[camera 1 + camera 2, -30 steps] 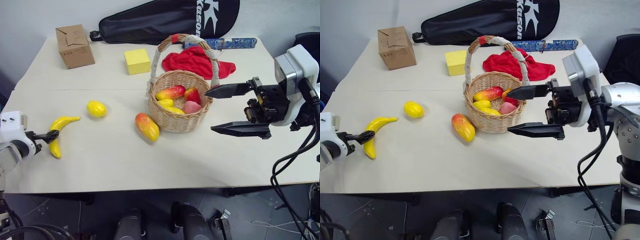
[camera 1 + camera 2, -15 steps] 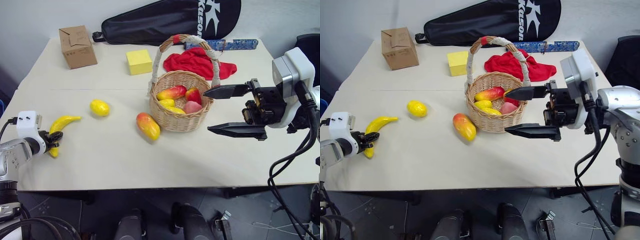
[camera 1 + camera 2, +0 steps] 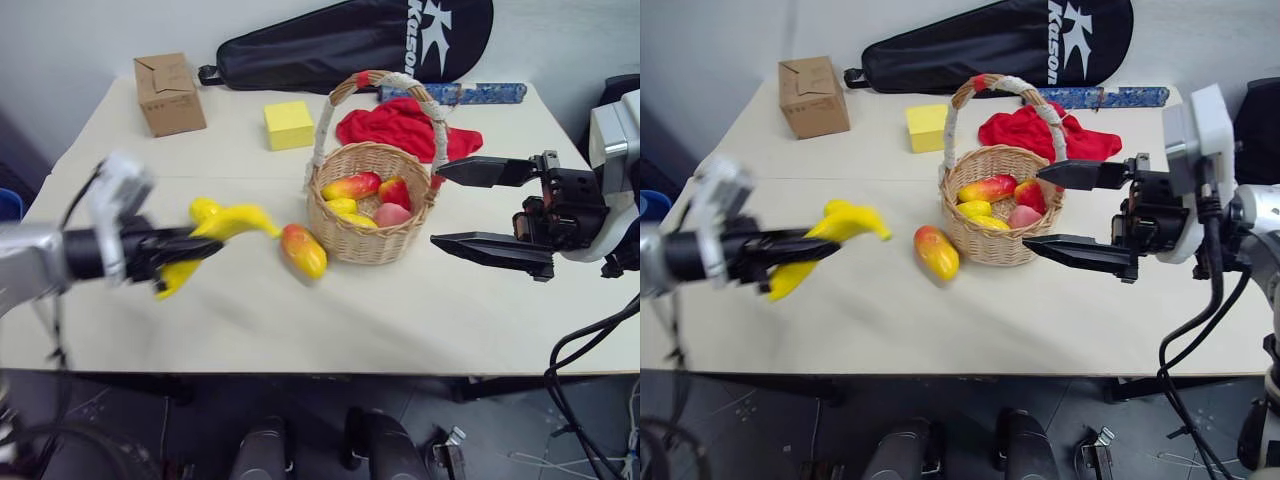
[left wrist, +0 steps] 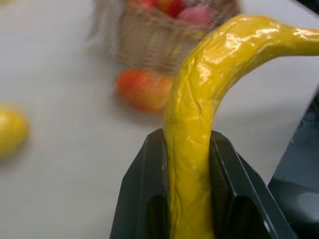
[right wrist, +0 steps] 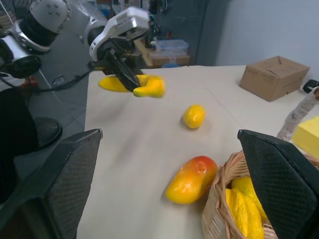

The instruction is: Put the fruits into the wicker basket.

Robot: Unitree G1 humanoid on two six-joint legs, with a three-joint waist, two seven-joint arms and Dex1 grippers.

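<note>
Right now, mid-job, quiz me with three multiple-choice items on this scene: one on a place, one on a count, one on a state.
1. Where is the banana?
A. in the basket
B. in the left gripper, above the table
C. on the box

2. How many fruits lie loose on the table?
A. two
B. four
C. none

3. How are the right gripper's fingers?
A. shut on a mango
B. shut, holding nothing
C. wide apart, holding nothing

Answers: 1 B, black fingers clamp it. 2 A, the lemon and one mango sit outside the wicker basket. 3 C, nothing lies between them.
</note>
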